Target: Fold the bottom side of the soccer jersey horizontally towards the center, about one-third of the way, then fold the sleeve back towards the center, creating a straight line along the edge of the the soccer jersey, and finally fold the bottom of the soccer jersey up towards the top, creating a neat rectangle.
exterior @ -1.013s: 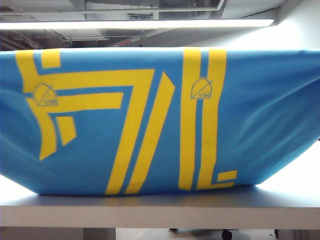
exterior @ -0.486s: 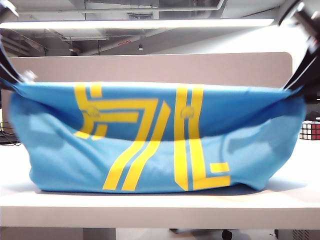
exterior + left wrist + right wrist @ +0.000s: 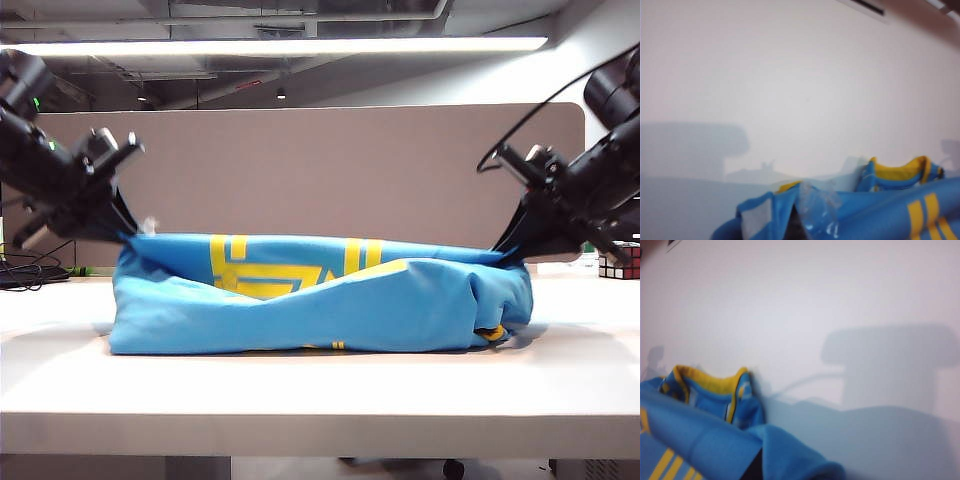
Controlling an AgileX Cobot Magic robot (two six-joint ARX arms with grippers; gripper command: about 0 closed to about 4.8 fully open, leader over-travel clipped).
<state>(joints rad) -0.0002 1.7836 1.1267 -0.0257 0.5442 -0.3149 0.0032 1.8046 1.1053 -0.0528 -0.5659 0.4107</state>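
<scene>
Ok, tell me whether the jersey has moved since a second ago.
Yes. The soccer jersey has dropped: it hid the grey partition before and now lies bunched on the table below it.

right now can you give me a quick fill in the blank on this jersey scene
1. The soccer jersey is sky-blue with ____ stripes.
2. The left gripper and the right gripper are each shut on one ____ of the jersey.
3. At the far right edge of the white table stands a ____ cube.
4. The jersey's lower part rests on the ____.

Missing words: yellow; end; Rubik's; table
</scene>
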